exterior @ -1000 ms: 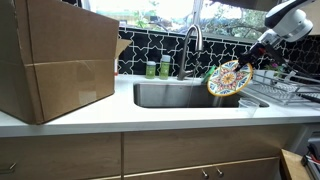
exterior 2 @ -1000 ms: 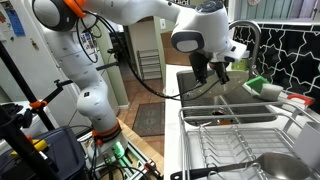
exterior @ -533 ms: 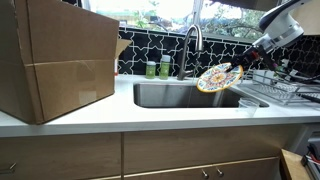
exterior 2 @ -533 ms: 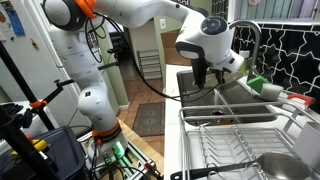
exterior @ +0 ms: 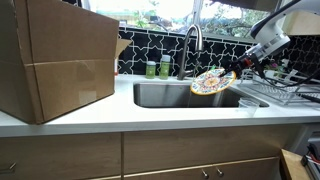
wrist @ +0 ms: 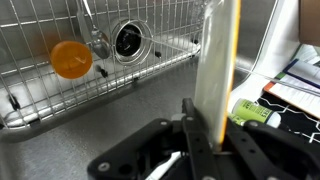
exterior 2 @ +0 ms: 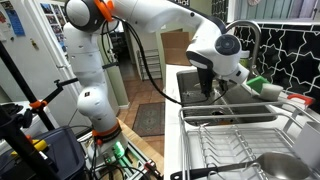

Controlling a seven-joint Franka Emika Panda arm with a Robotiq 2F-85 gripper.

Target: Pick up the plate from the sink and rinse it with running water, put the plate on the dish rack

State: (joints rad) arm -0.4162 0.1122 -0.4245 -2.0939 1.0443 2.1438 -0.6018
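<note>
My gripper [exterior: 238, 70] is shut on the rim of the painted plate [exterior: 210, 82] and holds it tilted above the right part of the steel sink [exterior: 165, 95], just right of the gooseneck faucet [exterior: 192, 40]. In the wrist view the plate [wrist: 215, 65] stands edge-on between the jaws [wrist: 212, 135], over the sink floor [wrist: 60, 140]. In an exterior view my gripper [exterior 2: 212, 88] hangs over the sink [exterior 2: 200, 90] and the plate is hidden behind it. The wire dish rack [exterior: 280, 92] stands right of the sink; it fills the foreground in an exterior view [exterior 2: 235, 140].
A big cardboard box [exterior: 55, 60] stands on the counter left of the sink. Green bottles [exterior: 157, 68] stand behind the sink. A wire grid with a drain [wrist: 130, 40] and an orange ball [wrist: 70, 58] lie in the basin. A large steel spoon [exterior 2: 285, 165] sits in the rack.
My gripper has carried the plate leftward and lower, from beside the rack toward the faucet, tipping it flatter over the sink.
</note>
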